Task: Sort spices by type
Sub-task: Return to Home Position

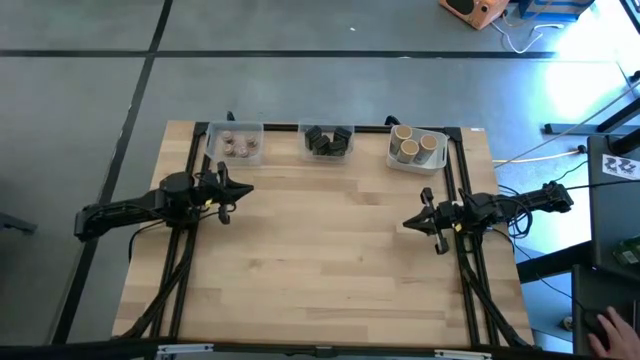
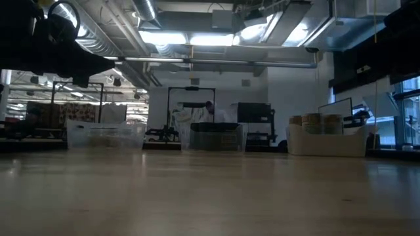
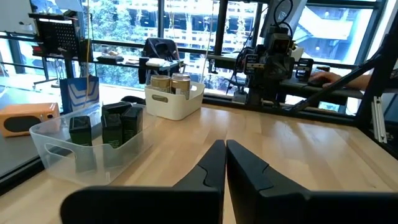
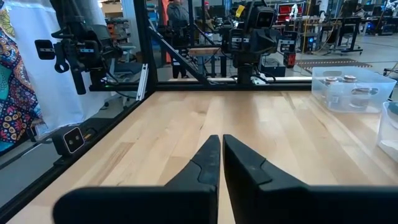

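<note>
Surface: pale wood surface (image 1: 330, 280) in a workshop with windows and racks behind it. We see three bins in a row along its far edge.
Left tool (image 1: 238, 190): fingers pressed together and holding nothing. It hangs over the surface and points toward the right tool.
Right tool (image 1: 412, 222): fingers also pressed together and empty, facing the left tool, with the two well apart.
Pink jars (image 1: 238, 148): in the clear bin (image 1: 211, 135), near the left tool on its far-edge side.
Dark blocks (image 1: 328, 142): in the middle bin (image 1: 303, 133), ahead of the left tool and off toward the far edge.
Tan cylinders (image 1: 410, 148): in the white tub (image 1: 392, 158), near the right tool on its far-edge side.
Sorting: we judge it done, with one kind per bin and none loose on the surface.
Handling, cylinders: we expect them to be light and stiff with smooth walls that may slip. Pinch them mid-body across the diameter, from above.
Handling, blocks: they look rigid. Close on two opposite flat faces, which should be the most secure grip.
Handling, jars: they are squat and round and would likely roll if tipped. Pinch them across the body under the lid.
Fragility: we cannot tell.
</note>
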